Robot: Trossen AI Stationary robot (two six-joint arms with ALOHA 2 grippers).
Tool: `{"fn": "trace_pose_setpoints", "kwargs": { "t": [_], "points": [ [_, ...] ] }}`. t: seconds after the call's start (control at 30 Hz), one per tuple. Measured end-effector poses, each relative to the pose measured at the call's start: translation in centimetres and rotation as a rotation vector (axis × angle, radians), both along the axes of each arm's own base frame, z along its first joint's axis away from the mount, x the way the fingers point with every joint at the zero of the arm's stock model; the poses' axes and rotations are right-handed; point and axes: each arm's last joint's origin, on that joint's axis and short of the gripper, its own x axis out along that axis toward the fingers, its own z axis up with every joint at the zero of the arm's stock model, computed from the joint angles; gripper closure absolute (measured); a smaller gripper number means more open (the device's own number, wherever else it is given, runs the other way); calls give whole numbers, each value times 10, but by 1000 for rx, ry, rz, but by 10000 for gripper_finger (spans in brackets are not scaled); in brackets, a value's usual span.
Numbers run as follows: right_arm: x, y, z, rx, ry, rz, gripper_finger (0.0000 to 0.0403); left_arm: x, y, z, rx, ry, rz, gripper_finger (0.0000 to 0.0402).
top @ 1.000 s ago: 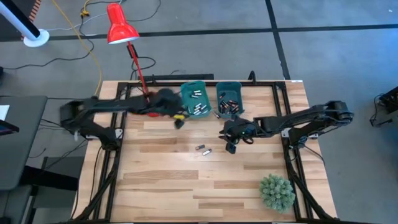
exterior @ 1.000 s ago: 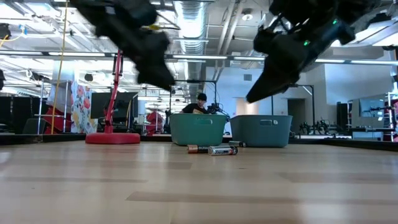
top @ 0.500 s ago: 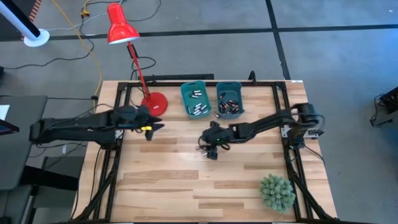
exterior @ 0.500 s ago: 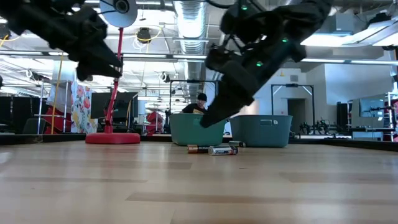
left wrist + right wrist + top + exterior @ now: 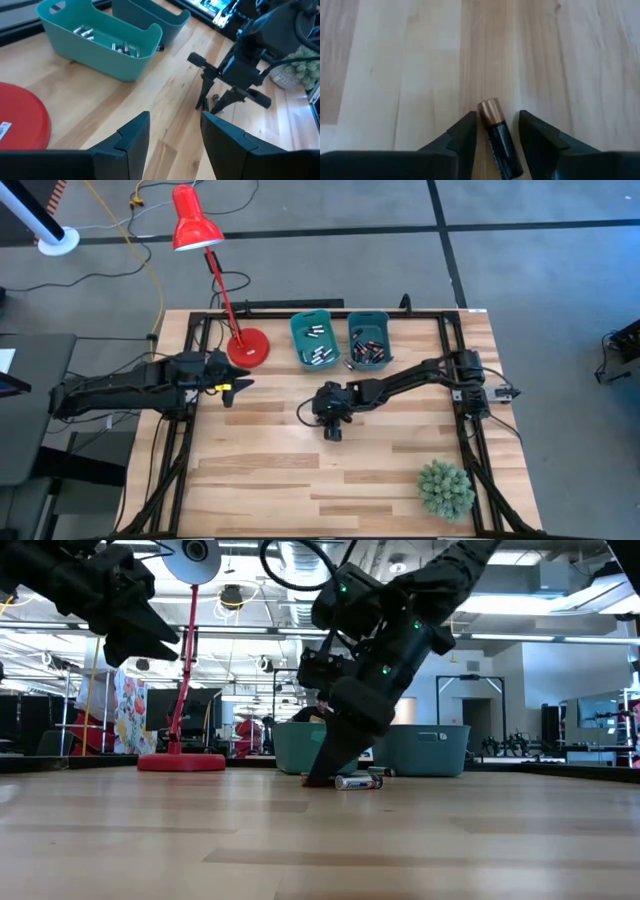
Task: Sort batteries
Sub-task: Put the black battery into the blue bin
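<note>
Right pincer [image 5: 330,423] is down at the tabletop [image 5: 280,480] mid-board, fingers part open and straddling a black, copper-capped battery [image 5: 497,134]. The cell lies flat between the two fingers. No squeeze is visible; whether the pads touch it cannot be told. Judged: reaching for a grasp, not yet holding.

Just beside this pincer, in the low view, a silvery battery [image 5: 358,781] lies loose on the wood, close to the fingertips. Together with the straddled cell and one beside the right bin, these are the only loose cells I can make out.

Beyond the right pincer, toward the far edge, stand two teal bins side by side. Left bin [image 5: 298,330] holds silvery cells [image 5: 318,346]; right bin [image 5: 381,321] holds dark cells [image 5: 368,351]. Both are well stocked.

Left pincer [image 5: 228,387] hangs above the tabletop, well apart from the right pincer, near the red lamp base [image 5: 247,347]. Its fingers stand part open, nothing between them.

Progress, as judged: most sorting is done. Left to do: the dark cell to the right bin, the silvery one probably to the left bin, and the one beside the right bin into a bin.
</note>
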Motion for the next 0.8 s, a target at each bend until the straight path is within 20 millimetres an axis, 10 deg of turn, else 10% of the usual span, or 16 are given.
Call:
{"fn": "trace_pose_setpoints", "kwargs": {
  "t": [0.33,0.8],
  "points": [
    [-5,0,-6,-40,107,38,379,1,0,-4,-8,39,-1,232],
    [-14,-17,25,9,61,-70,390,1,1,-3,53,54,-9,232]
  ]
}}
